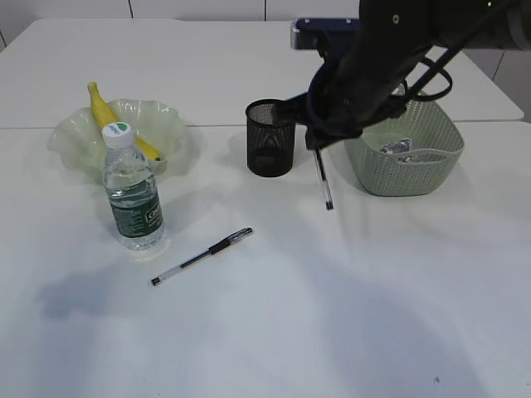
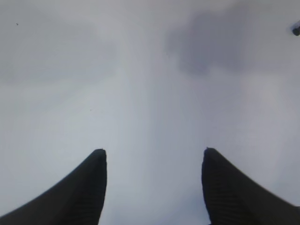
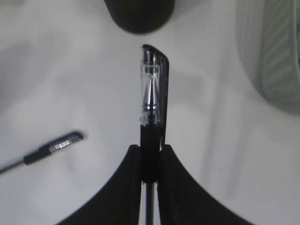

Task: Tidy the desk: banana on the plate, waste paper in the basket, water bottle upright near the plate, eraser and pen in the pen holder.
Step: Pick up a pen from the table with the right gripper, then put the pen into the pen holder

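Banana [image 1: 104, 112] sits in the plate [image 1: 170, 124] toward the desk's [image 1: 348, 315] left edge, water bottle [image 1: 133, 195] upright just in front. Left gripper [image 2: 152, 161] hangs with jaws apart over bare desk. Spare pen [image 1: 202, 256] lies mid-desk. Right gripper [image 3: 150, 154] is clamped on a pen [image 3: 152, 117] beside the pen holder [image 1: 270, 137]; waste paper [image 1: 397, 148] is in the basket [image 1: 406, 170] toward the right edge.

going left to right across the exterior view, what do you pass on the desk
plate with the banana → water bottle → pen lying on the desk → pen holder → pen held in the right claw → basket with the waste paper
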